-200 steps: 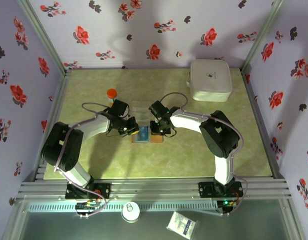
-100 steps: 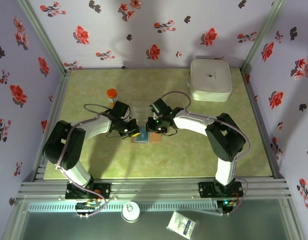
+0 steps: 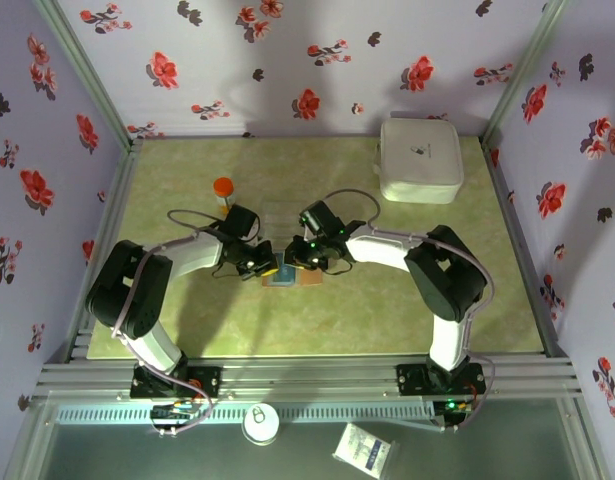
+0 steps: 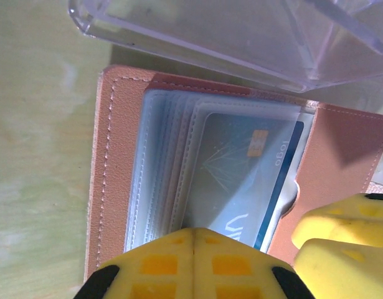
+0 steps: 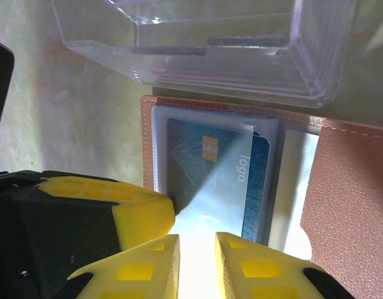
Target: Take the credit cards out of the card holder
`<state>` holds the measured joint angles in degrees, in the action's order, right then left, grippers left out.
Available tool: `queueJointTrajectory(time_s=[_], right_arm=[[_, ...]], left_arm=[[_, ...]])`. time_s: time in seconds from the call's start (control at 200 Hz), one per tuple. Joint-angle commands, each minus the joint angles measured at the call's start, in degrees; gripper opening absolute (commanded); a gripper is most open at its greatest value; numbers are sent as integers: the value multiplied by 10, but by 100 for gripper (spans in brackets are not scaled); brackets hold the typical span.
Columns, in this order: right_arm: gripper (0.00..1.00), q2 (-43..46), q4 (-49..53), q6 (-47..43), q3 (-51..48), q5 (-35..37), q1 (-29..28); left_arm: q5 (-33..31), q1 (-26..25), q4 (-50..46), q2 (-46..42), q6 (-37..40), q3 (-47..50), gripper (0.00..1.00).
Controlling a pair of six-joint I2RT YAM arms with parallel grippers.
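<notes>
Holder (image 5: 347, 187) lies open on tabletop (image 5: 85, 112), blue card (image 5: 210, 171) inside clear sleeve (image 4: 160, 168). Left tool (image 4: 192, 258) closed at sleeve edge: pin holder down. Right tool (image 5: 197, 258) slightly apart over card: pinch card alone, draw out flat.

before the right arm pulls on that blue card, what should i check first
1. Card holder lying open: ok.
2. Blue card out of its clear sleeve: not ok, it is mostly inside.
3. Right gripper lined up at the card's near edge: ok, jaws slightly apart.
4. Left gripper pinning the sleeves down: cannot tell; its jaws are shut at their near edge.
5. Room between the two grippers: not ok, their fingers crowd close together.
6. Clear tray out of the pull path: ok, it sits at the holder's far edge.
</notes>
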<state>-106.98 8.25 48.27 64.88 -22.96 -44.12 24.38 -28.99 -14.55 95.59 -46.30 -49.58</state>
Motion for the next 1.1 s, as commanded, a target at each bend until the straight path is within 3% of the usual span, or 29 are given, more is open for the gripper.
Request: queueJointTrajectory(time_s=[0.0, 0.22, 0.635, 1.095], right_arm=[[23, -16, -10, 11, -4, -10, 4], [23, -23, -7, 7, 0, -11, 6], [22, -32, 0, 5, -3, -4, 9], [24, -25, 45, -18, -1, 24, 11]], left_arm=[[-14, 0, 1, -17, 0, 14, 0], [-15, 1, 14, -33, -7, 16, 0], [-18, 8, 1, 19, 6, 16, 0], [-19, 16, -5, -3, 4, 31, 0]])
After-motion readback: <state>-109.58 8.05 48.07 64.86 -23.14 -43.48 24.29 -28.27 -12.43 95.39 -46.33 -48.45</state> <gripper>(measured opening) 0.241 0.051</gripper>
